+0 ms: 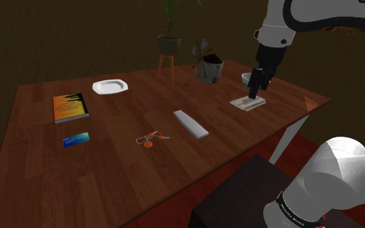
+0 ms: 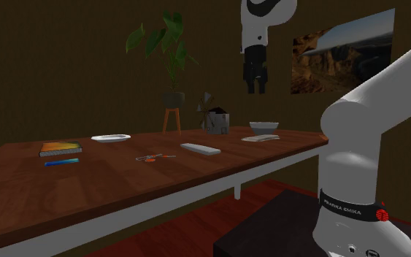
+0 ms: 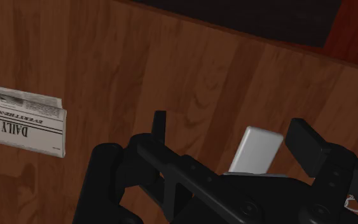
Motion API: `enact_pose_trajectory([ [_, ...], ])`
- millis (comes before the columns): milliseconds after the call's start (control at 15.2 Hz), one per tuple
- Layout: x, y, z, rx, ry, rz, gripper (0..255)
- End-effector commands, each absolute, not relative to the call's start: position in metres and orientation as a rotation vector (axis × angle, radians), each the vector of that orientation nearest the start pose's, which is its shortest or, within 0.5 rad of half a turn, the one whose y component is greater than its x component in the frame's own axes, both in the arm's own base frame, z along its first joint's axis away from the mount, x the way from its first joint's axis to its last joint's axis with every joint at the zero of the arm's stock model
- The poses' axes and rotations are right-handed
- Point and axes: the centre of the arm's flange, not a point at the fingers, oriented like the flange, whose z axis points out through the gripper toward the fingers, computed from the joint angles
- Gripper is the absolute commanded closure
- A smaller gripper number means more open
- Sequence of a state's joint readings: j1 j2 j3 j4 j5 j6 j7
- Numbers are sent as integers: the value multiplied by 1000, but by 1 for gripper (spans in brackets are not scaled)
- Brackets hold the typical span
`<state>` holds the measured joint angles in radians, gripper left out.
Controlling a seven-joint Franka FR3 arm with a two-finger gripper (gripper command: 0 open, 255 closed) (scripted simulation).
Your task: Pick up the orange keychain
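The orange keychain [image 1: 151, 138], an orange disc with a ring and small keys, lies flat near the middle of the wooden table [image 1: 109, 175]. It also appears as a small orange spot [image 2: 152, 157] in the second exterior view. My black gripper [image 1: 256, 92] hangs high above the table [image 2: 196, 171], far toward the shoulder view's right of the keychain and over a folded newspaper [image 1: 248, 102]. Its fingers stand apart with nothing held. In the wrist view the gripper [image 3: 234, 137] looks down at the wood with the fingers wide apart.
On the table are a white remote [image 1: 190, 124], an orange-covered book [image 1: 69, 107], a blue card [image 1: 76, 139], a white plate [image 1: 110, 86], a bowl [image 1: 247, 78] and a dark container [image 1: 208, 68]. A potted plant [image 1: 169, 42] stands behind. The wrist view shows the newspaper [image 3: 25, 124] and the remote [image 3: 255, 149].
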<state>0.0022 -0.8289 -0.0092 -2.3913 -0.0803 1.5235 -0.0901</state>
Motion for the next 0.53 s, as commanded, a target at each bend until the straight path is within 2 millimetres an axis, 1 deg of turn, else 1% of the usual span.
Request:
enact_pose_trajectory([
  [0, 290, -12, 583, -3210, -135, 68, 0],
  [462, 316, 63, 541, -3198, 19, 54, 0],
])
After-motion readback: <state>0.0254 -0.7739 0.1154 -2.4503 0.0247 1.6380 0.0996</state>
